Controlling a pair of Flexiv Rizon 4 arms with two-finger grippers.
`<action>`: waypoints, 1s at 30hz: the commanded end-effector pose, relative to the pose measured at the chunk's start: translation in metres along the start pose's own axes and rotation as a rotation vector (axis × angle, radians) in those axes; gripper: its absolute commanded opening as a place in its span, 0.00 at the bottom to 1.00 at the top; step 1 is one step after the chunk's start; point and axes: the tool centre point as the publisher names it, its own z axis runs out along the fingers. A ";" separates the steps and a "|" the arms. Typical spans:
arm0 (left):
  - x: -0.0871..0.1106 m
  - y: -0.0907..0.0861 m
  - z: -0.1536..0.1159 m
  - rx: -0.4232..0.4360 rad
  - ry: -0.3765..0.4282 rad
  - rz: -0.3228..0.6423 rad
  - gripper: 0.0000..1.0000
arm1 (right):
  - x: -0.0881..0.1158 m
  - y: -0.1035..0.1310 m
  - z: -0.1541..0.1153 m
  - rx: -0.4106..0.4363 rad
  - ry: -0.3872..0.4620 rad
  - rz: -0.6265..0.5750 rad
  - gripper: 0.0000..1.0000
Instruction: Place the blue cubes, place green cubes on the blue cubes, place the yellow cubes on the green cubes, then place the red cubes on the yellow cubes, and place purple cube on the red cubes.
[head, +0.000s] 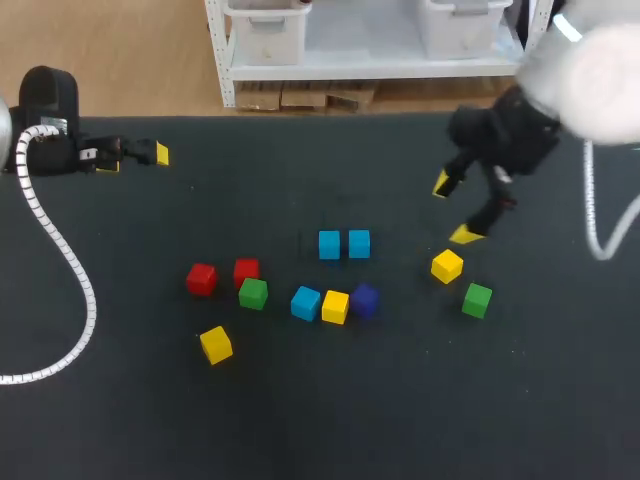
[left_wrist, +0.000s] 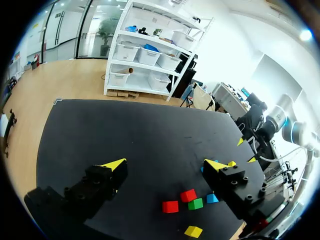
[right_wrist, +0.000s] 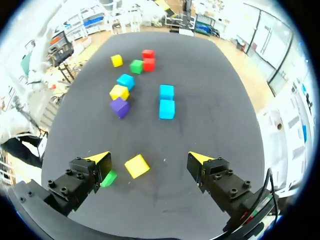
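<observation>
Yellow cube (right_wrist: 137, 166) just ahead of right hand (right_wrist: 150, 157)

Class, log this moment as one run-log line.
stage: nothing stacked | right fingers: open, near yellow cube | left fingers: open, empty

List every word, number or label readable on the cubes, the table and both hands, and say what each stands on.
No readable text anywhere.
Cubes: plain coloured faces, no print showing.
Table: plain dark surface, no marks or signs.
Left hand: black body and yellow tips, no legible label.
Right hand: the same, nothing legible.
</observation>
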 end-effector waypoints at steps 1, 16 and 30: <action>-0.001 -0.001 0.000 -0.007 0.004 -0.001 1.00 | 0.016 0.008 -0.016 -0.028 -0.117 -0.005 1.00; -0.001 -0.001 0.000 -0.007 0.004 -0.001 1.00 | 0.042 0.019 -0.026 -0.117 -0.238 -0.067 1.00; -0.005 -0.030 -0.016 0.187 0.092 0.665 1.00 | 0.042 0.019 -0.026 -0.117 -0.238 -0.067 1.00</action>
